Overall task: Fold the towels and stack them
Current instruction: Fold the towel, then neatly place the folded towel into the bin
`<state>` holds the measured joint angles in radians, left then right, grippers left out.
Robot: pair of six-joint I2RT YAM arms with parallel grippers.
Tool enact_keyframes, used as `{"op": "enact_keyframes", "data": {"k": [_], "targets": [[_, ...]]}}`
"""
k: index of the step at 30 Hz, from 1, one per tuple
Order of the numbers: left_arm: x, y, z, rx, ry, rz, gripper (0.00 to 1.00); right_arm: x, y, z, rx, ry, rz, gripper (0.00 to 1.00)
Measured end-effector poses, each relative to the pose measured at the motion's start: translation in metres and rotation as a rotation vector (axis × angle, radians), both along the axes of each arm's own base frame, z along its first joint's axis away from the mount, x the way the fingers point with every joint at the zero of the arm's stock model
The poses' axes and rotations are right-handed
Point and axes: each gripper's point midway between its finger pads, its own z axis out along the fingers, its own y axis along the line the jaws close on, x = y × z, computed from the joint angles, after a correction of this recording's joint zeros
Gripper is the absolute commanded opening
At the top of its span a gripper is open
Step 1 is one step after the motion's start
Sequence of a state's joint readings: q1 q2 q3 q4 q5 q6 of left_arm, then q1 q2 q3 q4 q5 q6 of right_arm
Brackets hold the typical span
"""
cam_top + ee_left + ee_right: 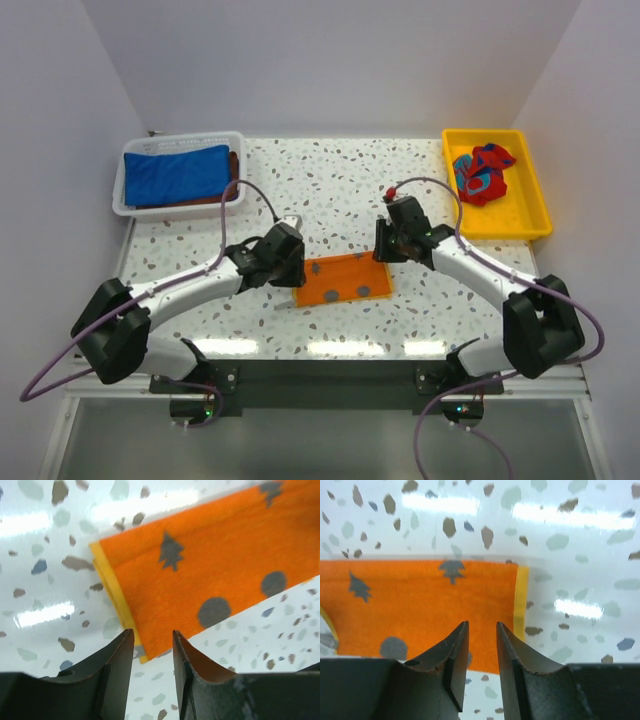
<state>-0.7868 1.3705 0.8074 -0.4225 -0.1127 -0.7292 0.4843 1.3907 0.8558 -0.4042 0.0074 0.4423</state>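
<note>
L hand (152, 639), R hand (482, 628): jaws narrowly apart, holding nothing, over opposite ends of folded orange towel (345, 280).

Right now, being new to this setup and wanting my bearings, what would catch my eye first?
A folded orange towel lies mid-table, with the left gripper and right gripper open over its two ends. A blue towel sits in the white basket far left; a crumpled red towel lies in the yellow tray far right.
</note>
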Motion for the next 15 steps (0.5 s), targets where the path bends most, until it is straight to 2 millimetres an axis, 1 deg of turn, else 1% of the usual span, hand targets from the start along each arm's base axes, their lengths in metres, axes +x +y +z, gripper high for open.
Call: {"op": "enact_keyframes", "data": {"k": [2, 3, 5, 6, 8, 11, 14, 15], "targets": [[0.013, -0.008, 0.018, -0.021, -0.051, -0.006, 0.4, 0.014, 0.004, 0.005, -0.002, -0.028, -0.002, 0.28], [0.019, -0.012, 0.025, -0.028, -0.072, -0.01, 0.4, 0.02, 0.005, 0.004, -0.008, -0.037, -0.004, 0.28], [0.03, -0.016, 0.032, -0.033, -0.103, -0.011, 0.38, 0.029, 0.005, -0.006, -0.02, -0.03, -0.013, 0.27], [0.034, -0.017, 0.031, -0.027, -0.108, -0.012, 0.37, 0.032, 0.003, -0.015, -0.029, -0.013, -0.02, 0.27], [0.045, -0.016, 0.02, -0.006, -0.113, -0.001, 0.36, 0.035, 0.0, -0.034, -0.049, 0.023, -0.031, 0.26], [0.056, -0.009, -0.008, 0.038, -0.084, 0.017, 0.34, 0.035, -0.004, -0.054, -0.068, 0.066, -0.04, 0.26], [0.059, 0.002, -0.038, 0.087, -0.032, 0.034, 0.32, 0.041, -0.003, -0.052, -0.065, 0.046, -0.036, 0.26], [0.061, 0.005, -0.044, 0.096, -0.022, 0.04, 0.32, 0.041, -0.003, -0.053, -0.067, 0.045, -0.031, 0.26]]}}
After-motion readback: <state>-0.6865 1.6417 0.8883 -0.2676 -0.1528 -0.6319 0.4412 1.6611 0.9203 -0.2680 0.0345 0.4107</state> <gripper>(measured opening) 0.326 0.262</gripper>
